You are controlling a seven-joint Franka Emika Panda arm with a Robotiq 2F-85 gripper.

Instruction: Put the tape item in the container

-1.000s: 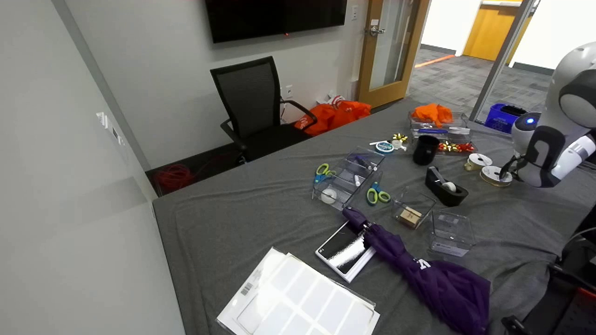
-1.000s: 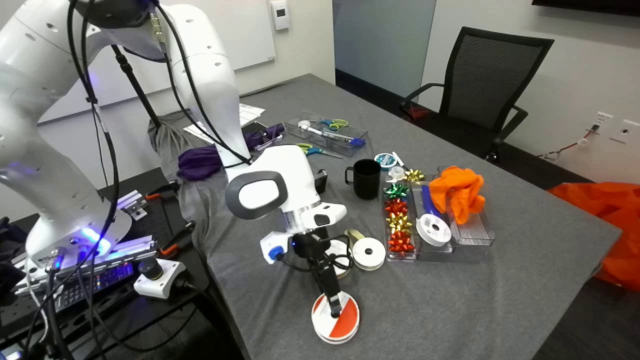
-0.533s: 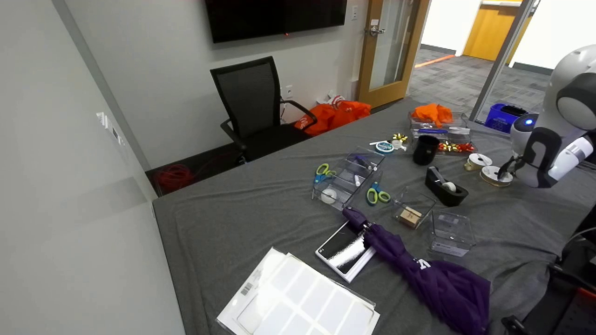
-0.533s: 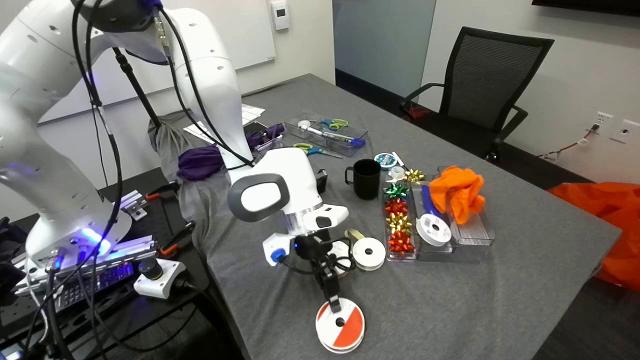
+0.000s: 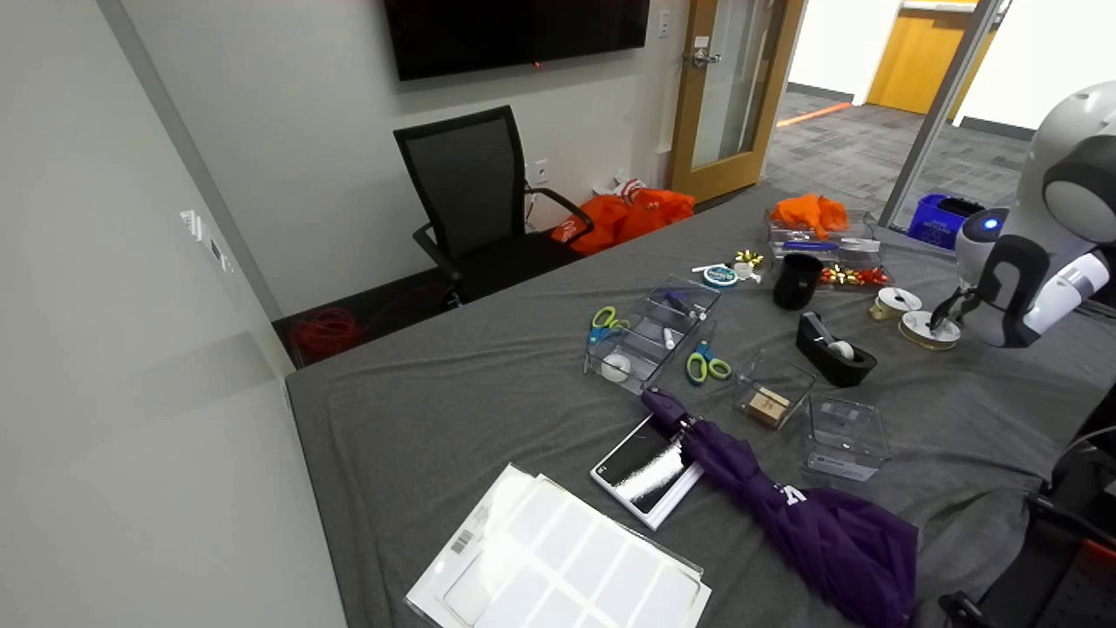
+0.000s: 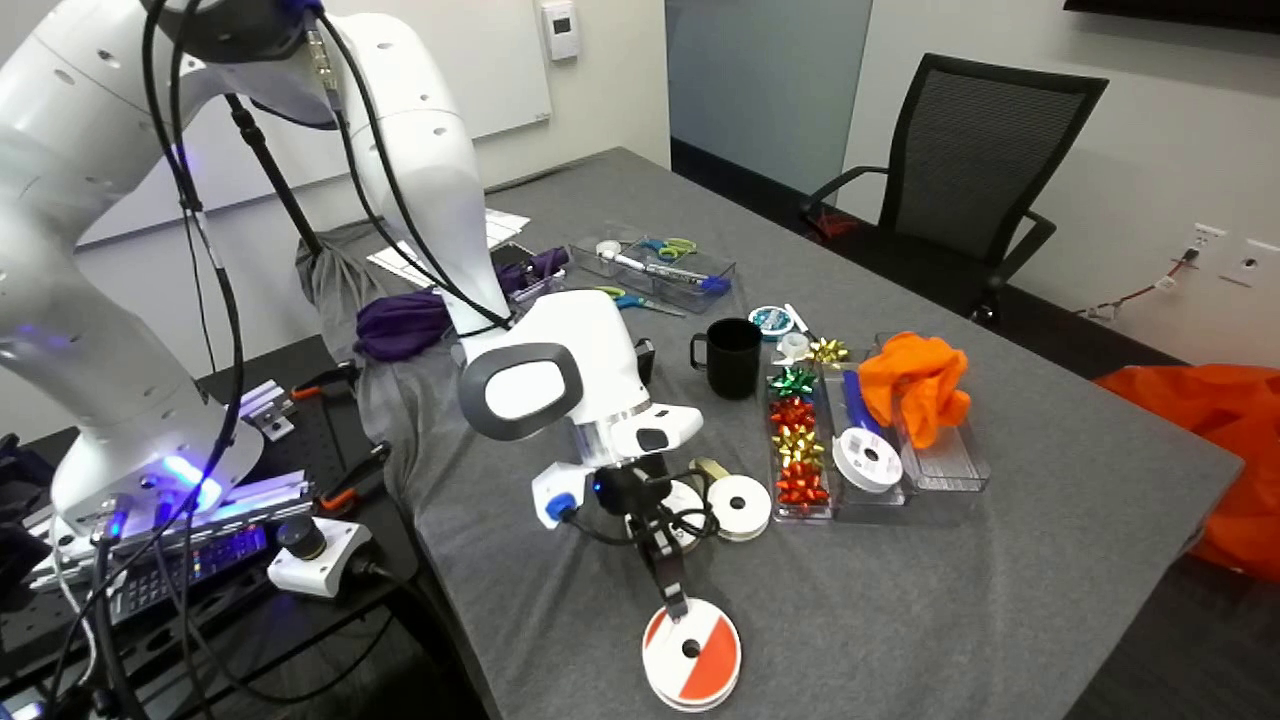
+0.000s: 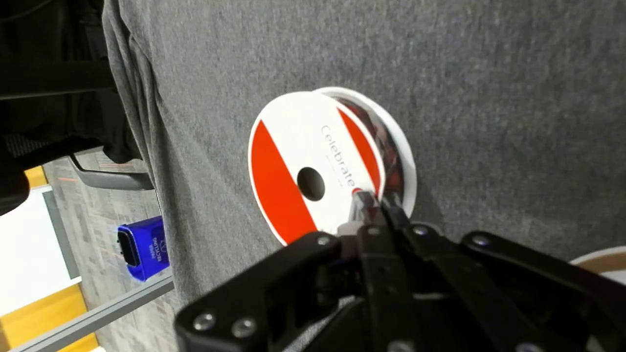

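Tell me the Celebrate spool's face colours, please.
The Celebrate spool's face is white with two red segments, clearest in the wrist view.

The tape roll [image 6: 682,663] and gripper [image 6: 677,609] have shifted slightly (the roll's middle now uncovered).

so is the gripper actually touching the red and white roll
Touching. The wrist view shows it: the gripper is closed on the red and white roll, the rim of its upper disc pinched between the fingertips.

in an exterior view, the spool [image 6: 708,666] was near, a roll [image 6: 751,516] behind it, the mug [image 6: 735,362] farther back, bows [image 6: 797,443] in a tray [image 6: 805,515] to the right, the chair [image 6: 990,170] beyond the table [image 6: 1040,530], far right.
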